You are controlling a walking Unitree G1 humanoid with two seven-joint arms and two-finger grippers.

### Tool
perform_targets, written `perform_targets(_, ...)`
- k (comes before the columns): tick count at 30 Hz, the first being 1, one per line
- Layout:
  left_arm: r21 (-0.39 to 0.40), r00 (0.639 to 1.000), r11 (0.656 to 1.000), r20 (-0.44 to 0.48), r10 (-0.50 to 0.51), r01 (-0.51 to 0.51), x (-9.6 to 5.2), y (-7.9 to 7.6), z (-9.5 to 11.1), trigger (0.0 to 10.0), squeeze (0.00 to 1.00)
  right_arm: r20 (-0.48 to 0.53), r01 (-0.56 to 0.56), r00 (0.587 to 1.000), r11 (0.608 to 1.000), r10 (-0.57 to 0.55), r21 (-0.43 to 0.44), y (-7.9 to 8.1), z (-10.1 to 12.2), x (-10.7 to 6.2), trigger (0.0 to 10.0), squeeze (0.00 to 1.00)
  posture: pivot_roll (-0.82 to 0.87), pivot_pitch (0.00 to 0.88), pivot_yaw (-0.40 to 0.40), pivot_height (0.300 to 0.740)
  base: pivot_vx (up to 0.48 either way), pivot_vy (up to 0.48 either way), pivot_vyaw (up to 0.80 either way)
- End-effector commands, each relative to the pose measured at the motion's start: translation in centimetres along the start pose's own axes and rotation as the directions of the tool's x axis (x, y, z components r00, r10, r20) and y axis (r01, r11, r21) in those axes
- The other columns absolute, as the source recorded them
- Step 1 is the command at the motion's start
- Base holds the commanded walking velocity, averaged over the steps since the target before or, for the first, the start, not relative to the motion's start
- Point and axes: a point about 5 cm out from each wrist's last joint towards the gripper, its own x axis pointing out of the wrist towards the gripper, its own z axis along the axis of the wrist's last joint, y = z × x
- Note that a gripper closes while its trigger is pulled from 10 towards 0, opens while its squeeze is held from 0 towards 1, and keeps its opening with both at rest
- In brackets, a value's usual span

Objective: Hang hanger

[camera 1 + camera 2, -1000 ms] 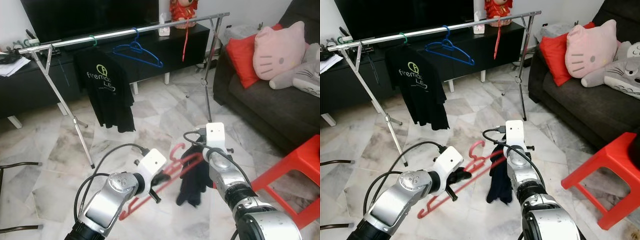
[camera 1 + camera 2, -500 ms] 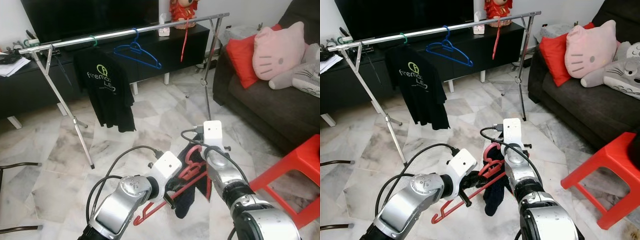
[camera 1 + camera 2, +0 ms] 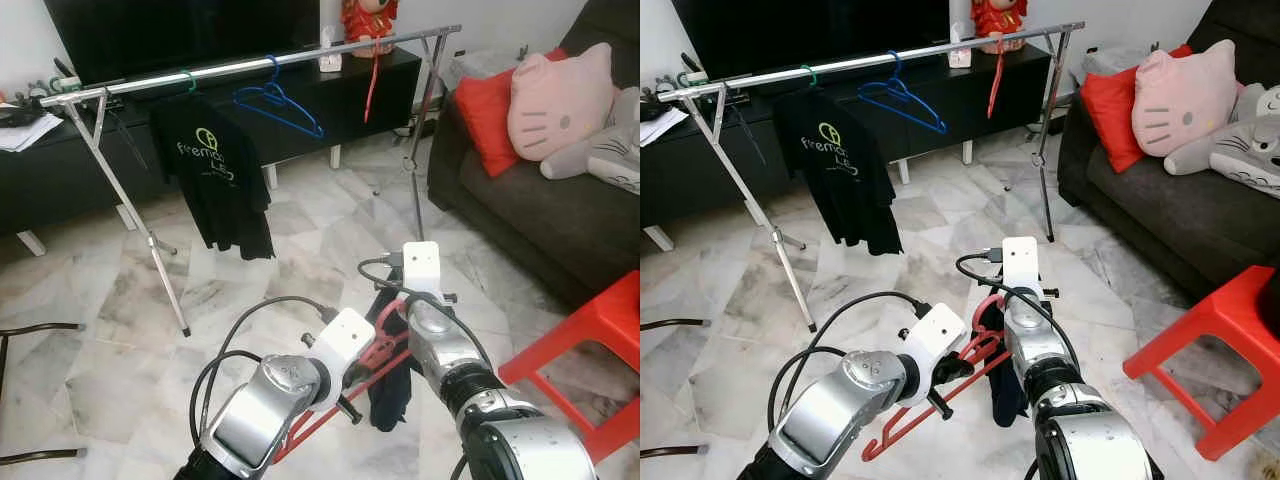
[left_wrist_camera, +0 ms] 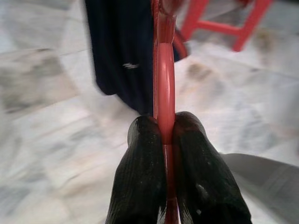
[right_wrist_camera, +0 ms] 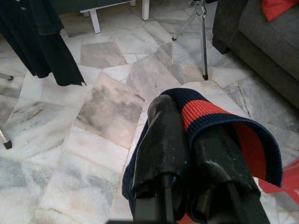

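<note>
My left gripper is shut on the bar of a red plastic hanger, held low over the marble floor. My right gripper is shut on the red-striped collar of a dark navy garment, which hangs down beside the hanger. The hanger's hook end touches the garment's collar, right by the right gripper. Beyond stands a silver clothes rail carrying a black T-shirt on a green hanger, a blue hanger and a thin red hanger.
A dark sofa with a red pillow and a pink cat cushion stands on the right. A red plastic stool is close at my right. A black TV cabinet runs behind the rail. A dark chair frame lies at the left edge.
My left gripper has carried the red hanger right, against the garment. The right gripper with the garment has shifted slightly toward it.
</note>
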Motion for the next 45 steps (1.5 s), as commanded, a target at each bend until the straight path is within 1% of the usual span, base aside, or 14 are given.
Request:
perform_targets(1, 0.015, 0.997, 0.997, -0.003, 0.078, -0.078, -0.1, 1.1, 0.1, 10.0, 0.00, 0.018, 0.004, 1.000, 1.000, -0.004, 0.015, 0.1, 0.7, 0.1, 10.0, 0.00, -0.09, 0.024, 0.024, 0.740, 0.000, 0.000, 0.00)
perform_targets(4, -0.016, 0.984, 0.985, 0.042, 0.174, -0.174, -0.4, 2.5, 0.6, 10.0, 0.00, 0.016, 0.006, 1.000, 1.000, -0.006, 0.016, 0.1, 0.5, 0.1, 10.0, 0.00, -0.09, 0.024, 0.024, 0.740, 0.000, 0.000, 0.00)
perform_targets(8, -0.025, 0.977, 0.979, 0.063, 0.205, -0.204, -0.5, 3.0, 0.9, 10.0, 0.00, 0.011, 0.007, 1.000, 1.000, -0.007, 0.015, 0.0, 0.3, 0.0, 10.0, 0.00, -0.09, 0.023, 0.022, 0.740, 0.000, 0.000, 0.00)
perform_targets(10, -0.037, 0.982, 0.985, 0.085, 0.170, -0.168, -0.6, 2.7, 1.1, 10.0, 0.00, 0.008, 0.007, 1.000, 1.000, -0.008, 0.014, 0.0, 0.2, 0.0, 10.0, 0.00, -0.09, 0.020, 0.021, 0.740, 0.000, 0.000, 0.00)
perform_targets(12, -0.022, 0.989, 0.994, 0.105, 0.106, -0.104, -0.7, 2.2, 1.3, 10.0, 0.00, 0.007, 0.007, 1.000, 1.000, -0.007, 0.013, 0.0, 0.1, 0.0, 10.0, 0.00, -0.09, 0.016, 0.019, 0.740, 0.000, 0.000, 0.00)
perform_targets(14, 0.051, 0.995, 0.999, 0.098, -0.005, 0.000, -0.7, 1.0, 1.1, 10.0, 0.00, 0.007, 0.005, 1.000, 1.000, -0.005, 0.012, 0.0, 0.1, 0.0, 10.0, 0.00, -0.09, 0.011, 0.019, 0.740, 0.000, 0.000, 0.00)
perform_targets(15, 0.051, 0.995, 0.999, 0.098, -0.005, 0.000, -0.7, 1.0, 1.1, 10.0, 0.00, 0.007, 0.005, 1.000, 1.000, -0.005, 0.012, 0.0, 0.1, 0.0, 10.0, 0.00, -0.09, 0.011, 0.019, 0.740, 0.000, 0.000, 0.00)
perform_targets(16, 0.046, 0.993, 0.998, 0.103, -0.057, 0.053, -0.7, 0.2, 1.1, 10.0, 0.00, 0.006, 0.005, 1.000, 1.000, -0.005, 0.011, 0.0, 0.2, 0.0, 10.0, 0.00, -0.10, 0.008, 0.020, 0.740, 0.000, 0.000, 0.00)
perform_targets(28, 0.061, 0.974, 0.989, 0.175, -0.146, 0.138, -0.1, -2.9, 3.0, 10.0, 0.00, -0.007, -0.016, 1.000, 0.999, 0.017, 0.036, 0.7, -0.1, -0.1, 10.0, 0.00, -0.09, 0.000, 0.021, 0.740, 0.000, 0.000, 0.00)
perform_targets(31, 0.033, 0.983, 0.992, 0.137, -0.123, 0.120, 0.3, -3.7, 3.0, 10.0, 0.00, -0.005, -0.022, 1.000, 0.999, 0.022, 0.040, 0.9, 0.0, -0.1, 10.0, 0.00, -0.09, 0.000, 0.023, 0.740, 0.000, 0.000, 0.00)
perform_targets(35, -0.002, 0.998, 1.000, 0.064, -0.025, 0.025, 0.8, -2.8, 2.1, 10.0, 0.00, -0.002, -0.021, 1.000, 0.999, 0.021, 0.045, 0.9, 0.1, -0.1, 10.0, 0.00, -0.10, 0.000, 0.027, 0.740, 0.000, 0.000, 0.00)
perform_targets(38, -0.053, 0.997, 0.997, 0.051, 0.055, -0.053, 0.9, -1.6, 2.0, 10.0, 0.00, 0.001, -0.016, 1.000, 0.999, 0.016, 0.051, 0.8, 0.2, 0.0, 10.0, 0.00, -0.10, 0.000, 0.029, 0.740, 0.000, 0.000, 0.00)
perform_targets(39, -0.075, 0.992, 0.991, 0.049, 0.113, -0.110, 0.8, -0.7, 2.0, 10.0, 0.00, 0.002, -0.014, 1.000, 0.998, 0.013, 0.055, 0.7, 0.2, 0.0, 10.0, 0.00, -0.09, 0.000, 0.029, 0.740, 0.000, 0.000, 0.00)
perform_targets(45, -0.127, 0.973, 0.967, 0.038, 0.228, -0.221, 0.5, 1.1, 1.8, 10.0, 0.00, 0.004, -0.008, 1.000, 0.998, 0.008, 0.062, 0.6, 0.3, 0.0, 10.0, 0.00, -0.09, 0.002, 0.030, 0.740, 0.000, 0.000, 0.00)
